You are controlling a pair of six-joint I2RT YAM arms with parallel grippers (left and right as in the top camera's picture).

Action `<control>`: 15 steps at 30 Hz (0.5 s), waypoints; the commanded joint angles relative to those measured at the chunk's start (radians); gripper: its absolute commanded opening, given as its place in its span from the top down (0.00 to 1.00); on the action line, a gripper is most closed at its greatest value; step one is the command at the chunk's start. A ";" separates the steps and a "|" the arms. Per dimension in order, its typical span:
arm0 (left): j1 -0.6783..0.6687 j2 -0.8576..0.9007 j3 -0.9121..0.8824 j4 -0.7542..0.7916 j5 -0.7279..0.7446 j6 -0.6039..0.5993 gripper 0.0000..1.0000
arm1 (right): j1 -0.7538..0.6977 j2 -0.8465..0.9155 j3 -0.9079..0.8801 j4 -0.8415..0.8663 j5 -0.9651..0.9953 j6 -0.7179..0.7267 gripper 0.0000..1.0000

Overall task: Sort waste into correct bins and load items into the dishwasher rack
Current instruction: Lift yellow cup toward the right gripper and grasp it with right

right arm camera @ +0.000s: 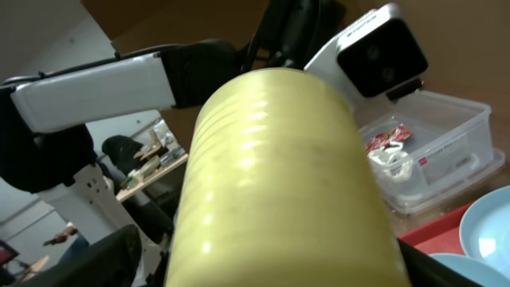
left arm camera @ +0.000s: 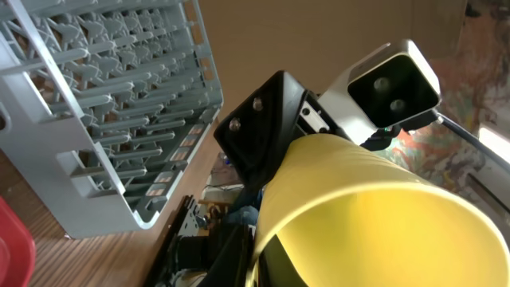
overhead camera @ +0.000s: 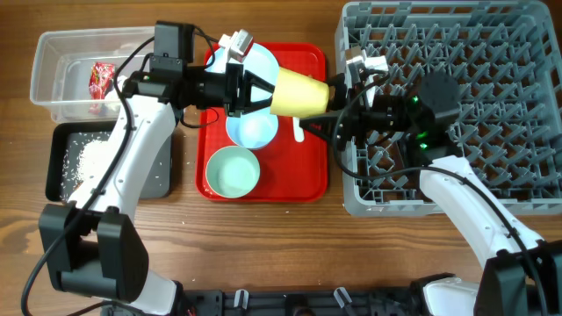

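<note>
The yellow cup [overhead camera: 299, 90] hangs on its side above the red tray, between both grippers. My left gripper [overhead camera: 256, 88] is shut on its rim; the left wrist view shows the open mouth [left arm camera: 382, 215] close up. My right gripper [overhead camera: 336, 98] straddles the cup's base [right arm camera: 279, 183], with a gap at one finger, so it is open. The grey-blue dishwasher rack [overhead camera: 492, 53] stands at the right and shows in the left wrist view [left arm camera: 119, 96]. The plate [overhead camera: 263, 63], two bowls [overhead camera: 233, 171] [overhead camera: 255, 130] and the white spoon [overhead camera: 299, 132] lie on the tray.
The flat red serving tray [overhead camera: 312, 180] is in the middle. The clear tub [overhead camera: 61, 61] at the far left holds a red wrapper [overhead camera: 101, 77] and shows in the right wrist view [right arm camera: 446, 151]. The black tray [overhead camera: 158, 180] below it holds rice grains [overhead camera: 88, 158].
</note>
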 commanded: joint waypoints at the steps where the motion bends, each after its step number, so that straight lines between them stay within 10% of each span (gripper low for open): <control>1: -0.024 -0.018 0.014 0.003 -0.027 -0.009 0.96 | 0.009 0.010 0.012 0.034 0.002 0.028 0.17; 15: -0.029 -0.018 0.014 -0.008 -0.030 -0.010 0.96 | -0.006 0.010 0.012 0.039 0.056 0.024 0.18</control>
